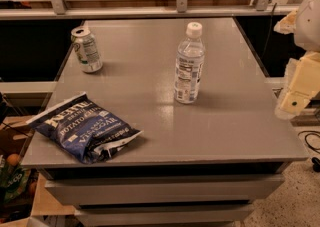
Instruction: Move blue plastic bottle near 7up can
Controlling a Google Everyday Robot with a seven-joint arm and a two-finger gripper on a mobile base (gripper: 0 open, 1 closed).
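A dark blue chip bag (84,130), 1 of 3 items on the grey table (235,121), lies at lower left. The 7up can (86,49) stands at upper left. The blue plastic bottle (189,63) stands upright at centre, well apart from the can, apparently not yet moved. The gripper (300,83) hangs at the right edge, off the table; it is open.

The only readable stuff is on the dark blue chip bag (82,130), front-left of the blue plastic bottle (189,66): "KETTLE", "POTATO CHIPS" and "VINEGAR" in white. The bottle's own label is tiny print, can't read it. Same with the 7up can (86,50) back-left of it. The gripper (295,98), right of the bottle, has nothing legible.
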